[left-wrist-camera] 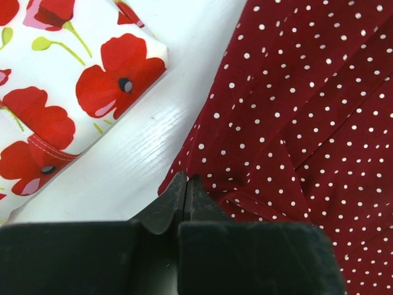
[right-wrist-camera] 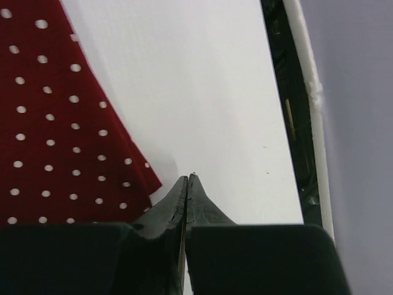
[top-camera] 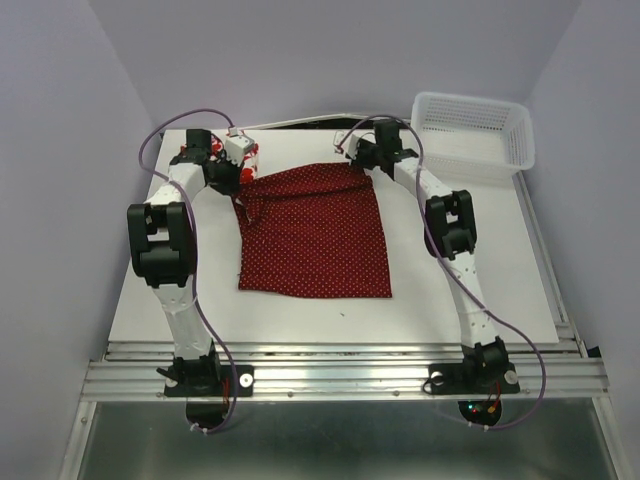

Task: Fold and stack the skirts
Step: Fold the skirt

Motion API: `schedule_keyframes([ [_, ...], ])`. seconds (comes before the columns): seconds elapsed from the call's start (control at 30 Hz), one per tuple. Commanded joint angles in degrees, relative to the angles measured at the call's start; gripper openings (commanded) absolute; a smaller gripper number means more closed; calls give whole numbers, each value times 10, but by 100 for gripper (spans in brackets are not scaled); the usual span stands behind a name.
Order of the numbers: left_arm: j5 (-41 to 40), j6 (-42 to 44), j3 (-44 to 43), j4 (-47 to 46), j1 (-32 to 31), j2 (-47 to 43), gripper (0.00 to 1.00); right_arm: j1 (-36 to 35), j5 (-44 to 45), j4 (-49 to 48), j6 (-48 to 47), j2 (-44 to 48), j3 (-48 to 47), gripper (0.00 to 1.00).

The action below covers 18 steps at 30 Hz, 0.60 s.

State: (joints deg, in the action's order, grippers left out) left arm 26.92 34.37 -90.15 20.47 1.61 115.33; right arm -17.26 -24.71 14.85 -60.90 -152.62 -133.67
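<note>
The dark red skirt with white dots [top-camera: 315,232] lies spread flat in the middle of the table. The white poppy skirt [top-camera: 240,153] sits folded at the far left, partly under my left arm; its red flowers fill the upper left of the left wrist view [left-wrist-camera: 80,92]. My left gripper [left-wrist-camera: 186,178] [top-camera: 243,178] is shut on the far left corner of the dark red skirt [left-wrist-camera: 295,110], where the cloth bunches. My right gripper [right-wrist-camera: 187,177] [top-camera: 352,158] is shut at the far right corner. The dark red skirt's corner [right-wrist-camera: 55,123] lies just left of its tips, and no cloth shows between them.
A white plastic lattice basket [top-camera: 470,135] stands at the back right. The white table [top-camera: 470,260] ends in a dark gap [right-wrist-camera: 295,123] close behind my right gripper. Purple cables loop over both arms.
</note>
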Motion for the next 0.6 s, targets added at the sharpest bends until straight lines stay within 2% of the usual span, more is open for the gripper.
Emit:
schedule_keyframes([
  [0.0,-16,-17,-25,-18,2,-31,0,4,20,-87,45,76,7,1],
  [0.27,-26,-15,-15,-28,1,-45,0,4,21,-106,33,116,52,1],
  [0.3,-27,-6,-13,-30,0,-47,0,4,18,-98,39,118,52,6],
  [0.33,-31,1,2,-32,-5,-56,0,4,12,-86,47,116,41,36],
  [0.4,-45,26,33,-53,-12,-76,0,4,1,-42,49,113,33,63],
  [0.43,-63,40,71,-78,-24,-98,0,4,-11,-35,47,114,42,79],
  [0.47,-77,56,92,-89,-24,-111,0,4,-17,-32,42,115,42,84],
  [0.57,-121,99,177,-161,-56,-164,0,4,-34,-19,31,122,68,89],
])
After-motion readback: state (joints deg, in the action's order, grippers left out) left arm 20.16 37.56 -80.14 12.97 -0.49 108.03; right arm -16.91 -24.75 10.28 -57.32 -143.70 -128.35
